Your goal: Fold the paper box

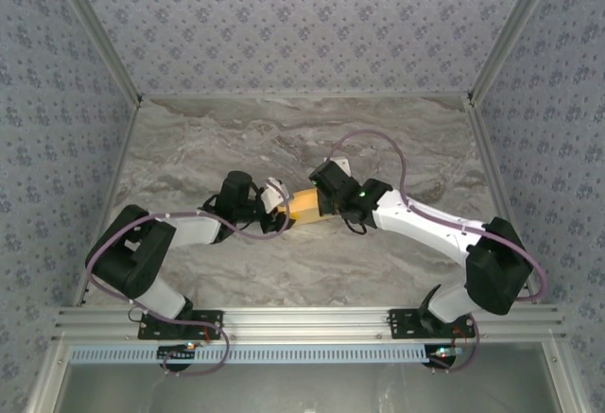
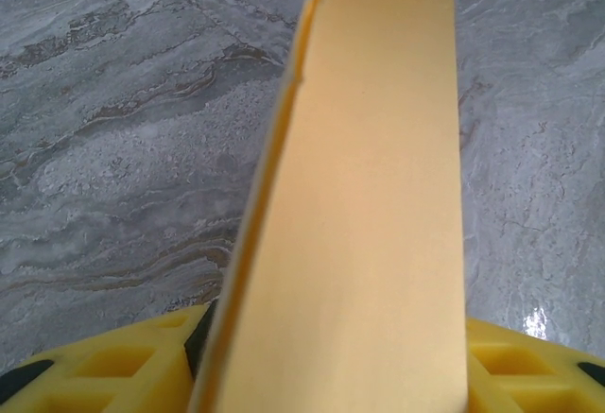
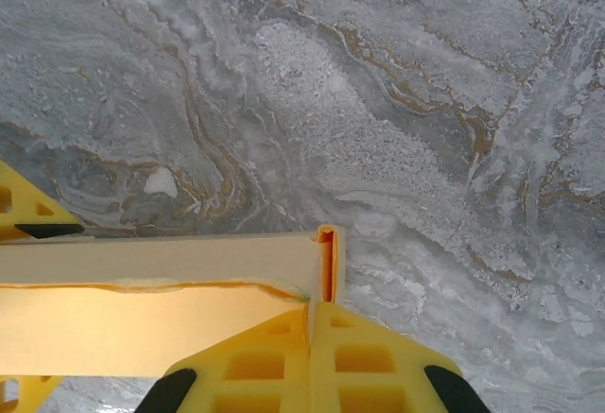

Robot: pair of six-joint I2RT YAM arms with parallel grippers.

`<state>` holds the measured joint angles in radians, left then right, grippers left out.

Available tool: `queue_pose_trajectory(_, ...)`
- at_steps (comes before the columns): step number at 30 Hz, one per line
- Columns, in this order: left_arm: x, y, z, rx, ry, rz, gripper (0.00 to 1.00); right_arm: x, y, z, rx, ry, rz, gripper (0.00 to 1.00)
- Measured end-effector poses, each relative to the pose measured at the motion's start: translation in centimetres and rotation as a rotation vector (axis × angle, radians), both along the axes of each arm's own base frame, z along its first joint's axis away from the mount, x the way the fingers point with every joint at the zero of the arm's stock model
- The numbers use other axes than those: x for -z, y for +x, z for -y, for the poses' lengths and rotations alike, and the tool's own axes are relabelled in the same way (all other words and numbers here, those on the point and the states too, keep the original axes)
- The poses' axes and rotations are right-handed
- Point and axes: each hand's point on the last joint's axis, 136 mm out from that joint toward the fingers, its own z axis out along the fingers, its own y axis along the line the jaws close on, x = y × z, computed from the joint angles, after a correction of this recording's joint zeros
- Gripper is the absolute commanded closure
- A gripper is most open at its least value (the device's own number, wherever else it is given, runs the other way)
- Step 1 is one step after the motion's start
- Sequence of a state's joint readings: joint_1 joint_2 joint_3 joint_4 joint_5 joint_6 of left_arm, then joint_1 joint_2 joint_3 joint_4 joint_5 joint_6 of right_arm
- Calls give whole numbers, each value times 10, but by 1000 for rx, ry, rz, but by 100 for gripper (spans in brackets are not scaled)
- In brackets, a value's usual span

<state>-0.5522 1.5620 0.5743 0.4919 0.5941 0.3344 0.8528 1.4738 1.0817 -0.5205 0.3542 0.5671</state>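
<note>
Bright, even light; foreground seemingly soft.

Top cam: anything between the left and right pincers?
The paper box fills the gap from left pincer to right pincer, seen in the top external view.

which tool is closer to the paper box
Right, narrowly: the right tool is shut on an edge of the paper box; the left tool straddles its opposite end, contact unclear.
</note>
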Motion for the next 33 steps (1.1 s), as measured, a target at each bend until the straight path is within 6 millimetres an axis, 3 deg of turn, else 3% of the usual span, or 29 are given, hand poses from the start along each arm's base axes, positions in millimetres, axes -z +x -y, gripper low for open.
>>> queue_pose_trajectory(8,4,-1,5,37,0,-10,50,14,4,6,7,-25,22,100)
queue_pose_trajectory(21,6,10,4,48,-17,-37,48,16,19,4,-2,51,80,100)
queue_pose_trajectory(33,2,14,-4,-24,-13,-46,41,17,3,6,37,108,88,100)
